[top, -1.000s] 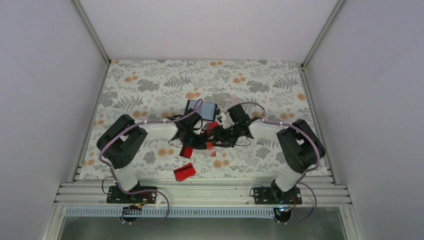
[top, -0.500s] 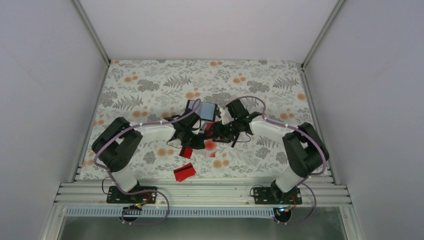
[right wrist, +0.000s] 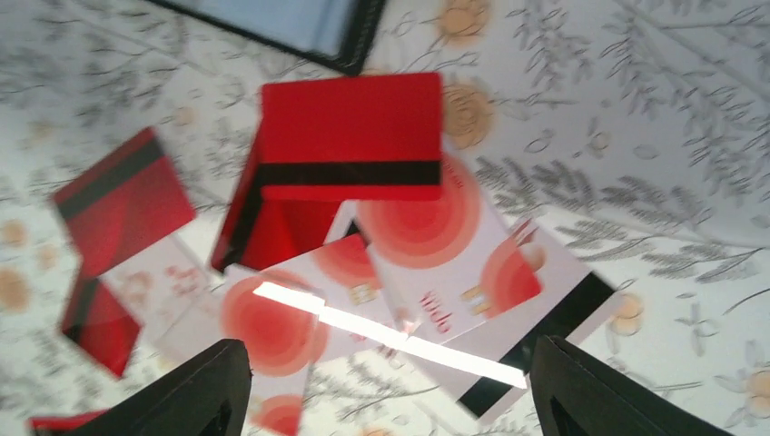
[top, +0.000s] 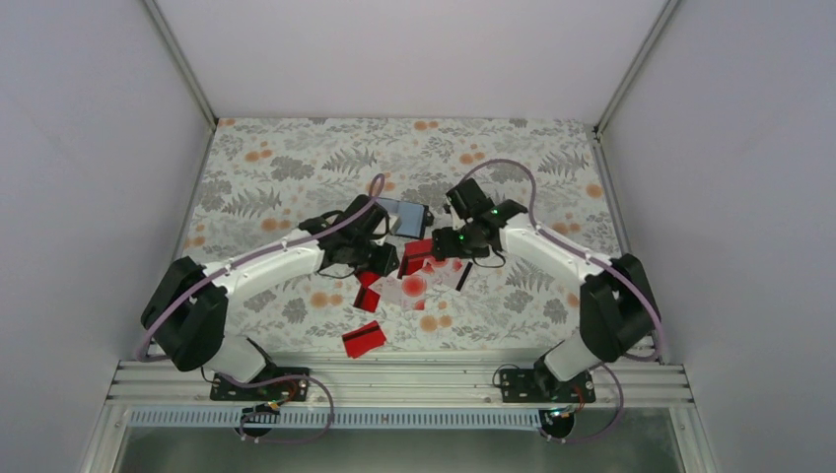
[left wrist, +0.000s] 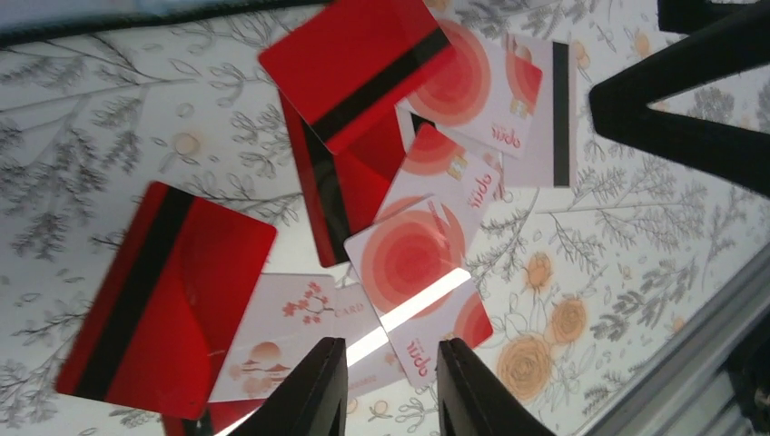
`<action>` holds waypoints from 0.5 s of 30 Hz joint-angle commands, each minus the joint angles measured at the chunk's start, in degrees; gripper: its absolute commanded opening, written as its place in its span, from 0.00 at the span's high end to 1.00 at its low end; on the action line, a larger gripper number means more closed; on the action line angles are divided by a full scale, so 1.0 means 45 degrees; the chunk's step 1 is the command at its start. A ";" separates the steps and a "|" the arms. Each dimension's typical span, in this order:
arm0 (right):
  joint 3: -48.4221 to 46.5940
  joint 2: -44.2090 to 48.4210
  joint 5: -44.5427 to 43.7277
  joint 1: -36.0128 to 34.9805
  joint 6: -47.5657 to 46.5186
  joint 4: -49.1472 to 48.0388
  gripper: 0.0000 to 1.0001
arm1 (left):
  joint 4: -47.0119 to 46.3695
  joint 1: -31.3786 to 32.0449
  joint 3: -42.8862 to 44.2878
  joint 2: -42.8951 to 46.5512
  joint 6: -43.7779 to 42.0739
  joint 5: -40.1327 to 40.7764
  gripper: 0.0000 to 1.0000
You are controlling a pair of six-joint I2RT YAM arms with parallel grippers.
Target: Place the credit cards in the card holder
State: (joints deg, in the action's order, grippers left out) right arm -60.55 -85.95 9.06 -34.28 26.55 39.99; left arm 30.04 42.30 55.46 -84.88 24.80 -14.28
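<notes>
Top external view: card holder (top: 404, 218) lies pockets-up on the worktop (top: 296, 168); credit cards (top: 414, 281) heaped just on its near side. Both empty: left claw (left wrist: 390, 354) narrowly apart, right claw (right wrist: 389, 354) wide apart, each hovering at the holder's near side.

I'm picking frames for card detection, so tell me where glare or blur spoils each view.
Left wrist: sharp, but a bright glare streak crosses the white card with red rings. Right wrist: smeared by blur, worst at the left, with a similar streak across the white cards. Top external: evenly lit, no glare, yet the card pile is small and lacks detail.
</notes>
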 commanded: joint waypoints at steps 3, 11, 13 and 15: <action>-0.1908 -0.1761 -0.2600 -0.0180 -0.1371 0.0477 0.20 | 0.0693 0.0046 0.1195 -0.0539 -0.1312 0.1336 0.66; -0.2118 -0.2864 0.0500 0.0538 -0.0800 -0.0444 0.23 | 0.1291 -0.0750 0.3453 -0.3134 -0.2752 0.0827 0.59; -0.1872 -0.2641 0.0774 0.0543 -0.0791 -0.0388 0.23 | 0.1930 -0.0924 0.3760 -0.3219 -0.3119 0.1129 0.53; -0.1462 -0.2261 0.0885 0.0548 -0.0703 -0.0361 0.23 | 0.2492 -0.0977 0.3720 -0.3044 -0.3650 0.1479 0.41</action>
State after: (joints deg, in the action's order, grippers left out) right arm -69.38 -99.24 9.08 -32.14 22.55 39.38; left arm 35.00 38.79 70.39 -99.74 13.91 -10.39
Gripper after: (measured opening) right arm 0.768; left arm 0.497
